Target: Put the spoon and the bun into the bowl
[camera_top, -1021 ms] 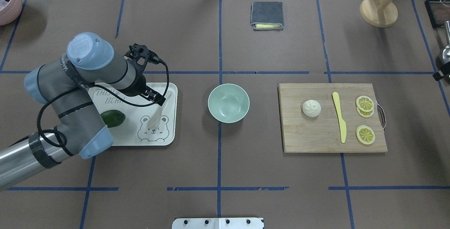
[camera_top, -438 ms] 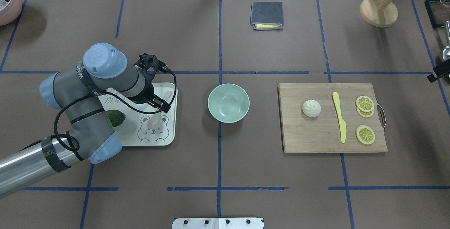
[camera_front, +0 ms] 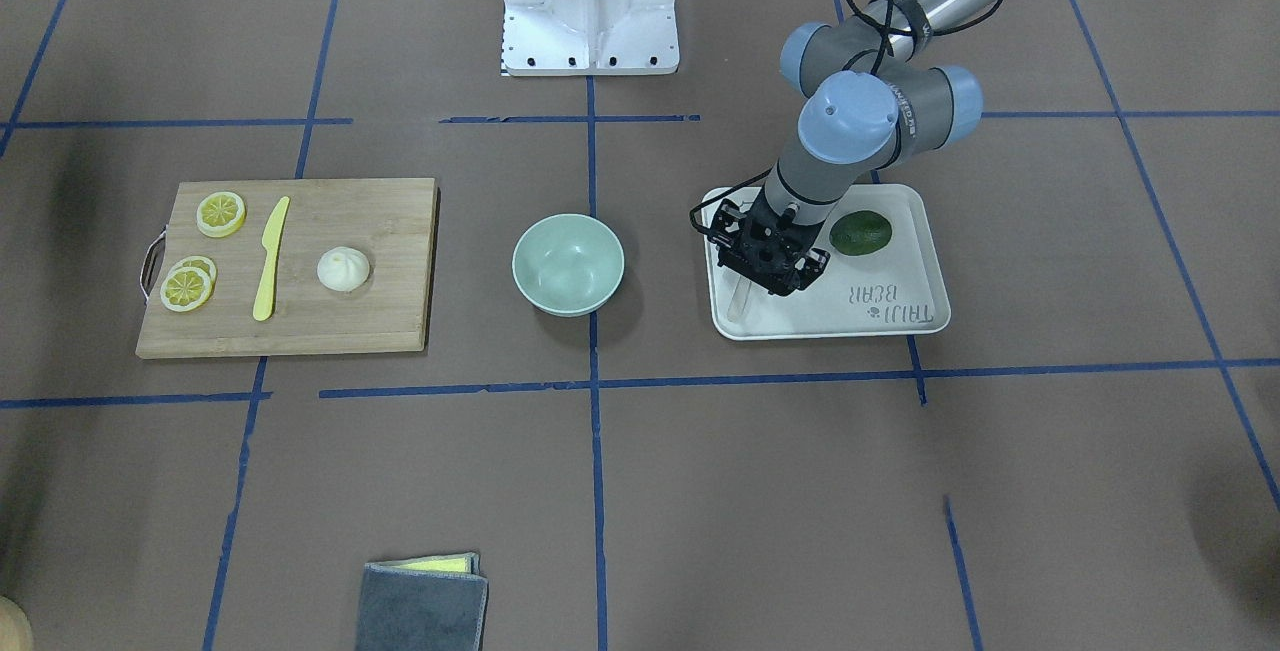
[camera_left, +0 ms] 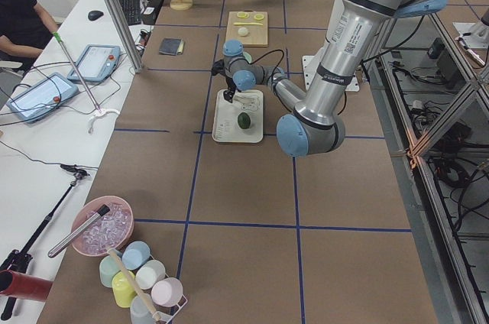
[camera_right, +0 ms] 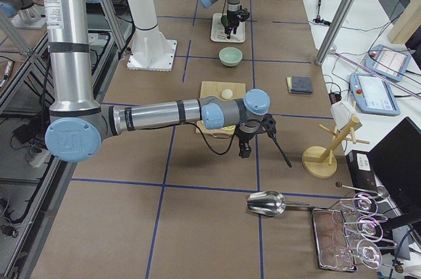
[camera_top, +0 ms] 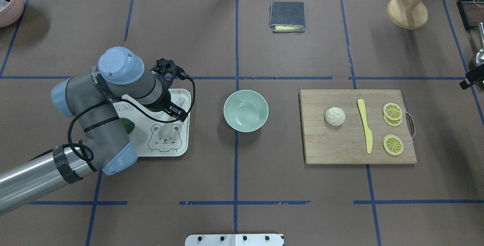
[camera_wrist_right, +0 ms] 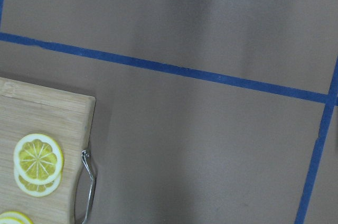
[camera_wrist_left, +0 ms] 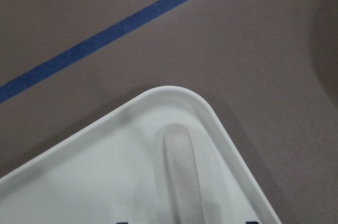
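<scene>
The pale spoon (camera_top: 166, 129) lies on the white bear tray (camera_top: 166, 153), scoop toward the robot; its handle shows in the left wrist view (camera_wrist_left: 182, 171). My left gripper (camera_top: 177, 112) hangs just above the handle, open, with a fingertip on each side of it (camera_front: 770, 276). The mint-green bowl (camera_top: 245, 110) stands empty at the table's middle. The white bun (camera_top: 335, 116) sits on the wooden cutting board (camera_top: 340, 147). Only a black edge of my right gripper (camera_top: 470, 80) shows at the right border, beyond the board; I cannot tell its state.
A dark green avocado (camera_front: 860, 233) lies on the tray (camera_front: 830, 326) beside my left wrist. A yellow knife (camera_top: 365, 125) and lemon slices (camera_top: 392, 112) lie on the board. A folded grey cloth (camera_top: 287, 16) and a wooden stand (camera_top: 407, 11) are at the far side.
My left arm has moved right along the tray and now covers the spoon's handle and most of the avocado. The right gripper's edge shifted slightly at the border.
</scene>
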`<act>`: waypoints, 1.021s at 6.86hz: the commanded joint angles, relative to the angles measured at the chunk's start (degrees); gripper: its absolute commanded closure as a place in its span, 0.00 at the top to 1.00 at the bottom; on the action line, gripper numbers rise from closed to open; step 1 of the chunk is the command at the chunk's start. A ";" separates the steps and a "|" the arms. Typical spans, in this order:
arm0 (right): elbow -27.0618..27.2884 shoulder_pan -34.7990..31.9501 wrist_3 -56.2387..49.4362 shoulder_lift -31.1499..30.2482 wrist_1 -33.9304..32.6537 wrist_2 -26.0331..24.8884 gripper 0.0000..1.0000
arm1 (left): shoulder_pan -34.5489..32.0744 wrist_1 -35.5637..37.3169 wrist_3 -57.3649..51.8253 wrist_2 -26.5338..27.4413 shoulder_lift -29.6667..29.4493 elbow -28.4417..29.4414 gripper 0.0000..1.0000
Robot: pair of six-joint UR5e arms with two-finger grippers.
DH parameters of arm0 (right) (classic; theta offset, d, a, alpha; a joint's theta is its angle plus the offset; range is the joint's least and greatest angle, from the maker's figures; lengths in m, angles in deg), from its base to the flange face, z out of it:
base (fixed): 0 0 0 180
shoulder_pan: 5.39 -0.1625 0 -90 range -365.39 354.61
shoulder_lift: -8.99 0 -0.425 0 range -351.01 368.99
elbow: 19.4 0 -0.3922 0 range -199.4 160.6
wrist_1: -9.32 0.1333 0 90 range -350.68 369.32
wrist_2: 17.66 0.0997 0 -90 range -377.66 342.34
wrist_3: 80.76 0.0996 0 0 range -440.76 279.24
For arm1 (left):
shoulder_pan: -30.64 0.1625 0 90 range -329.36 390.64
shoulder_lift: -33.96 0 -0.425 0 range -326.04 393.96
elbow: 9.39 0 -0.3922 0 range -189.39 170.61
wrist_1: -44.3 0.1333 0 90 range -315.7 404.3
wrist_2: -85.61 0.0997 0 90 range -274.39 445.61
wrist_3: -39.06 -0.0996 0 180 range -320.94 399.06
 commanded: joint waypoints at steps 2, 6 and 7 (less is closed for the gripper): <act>-0.14 0.01 0.00 -0.01 0.00 0.07 1.00 | 0.00 0.12 -0.02 0.09 -0.01 0.09 0.00; 0.21 0.01 0.18 -0.10 0.00 0.16 1.00 | -1.75 0.64 0.95 -0.09 -0.09 -6.64 0.00; 0.38 0.01 0.52 -0.10 0.00 0.25 1.00 | -1.94 0.04 4.17 -0.09 -1.40 -7.63 0.00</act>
